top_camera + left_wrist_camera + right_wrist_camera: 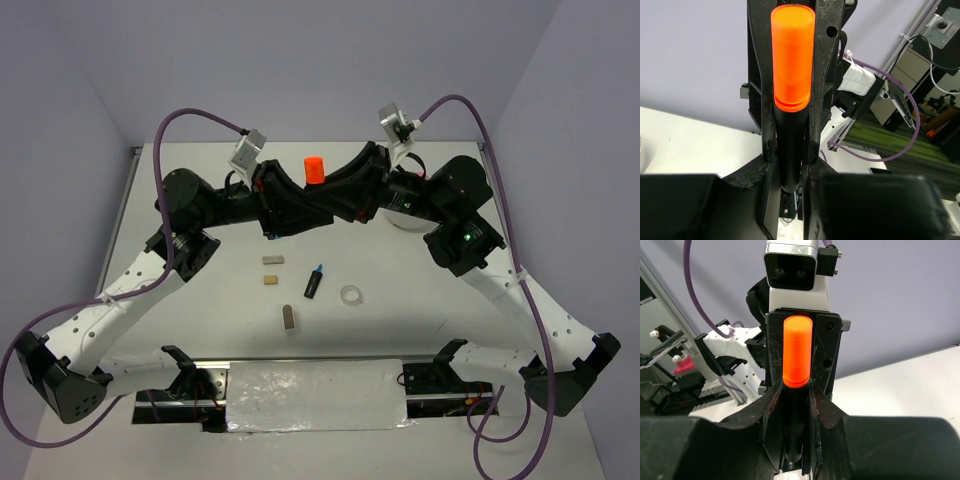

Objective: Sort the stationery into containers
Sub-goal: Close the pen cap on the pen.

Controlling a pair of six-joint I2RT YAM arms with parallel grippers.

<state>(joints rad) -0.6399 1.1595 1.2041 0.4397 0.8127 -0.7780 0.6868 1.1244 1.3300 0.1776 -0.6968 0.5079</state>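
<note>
The orange-capped marker (314,168) stands upright in the air over the far middle of the counter (430,310), cap up. The left end effector (296,205) is clamped on it from one side and the right end effector (350,190) grips its black barrel from the other. Nearer the middle of the counter lie a blue-capped marker (314,281), a clear tape ring (351,295), a grey block (271,258) and a tan block (270,281). The white dish (405,224) shows partly behind the right arm, toward the far right.
</note>
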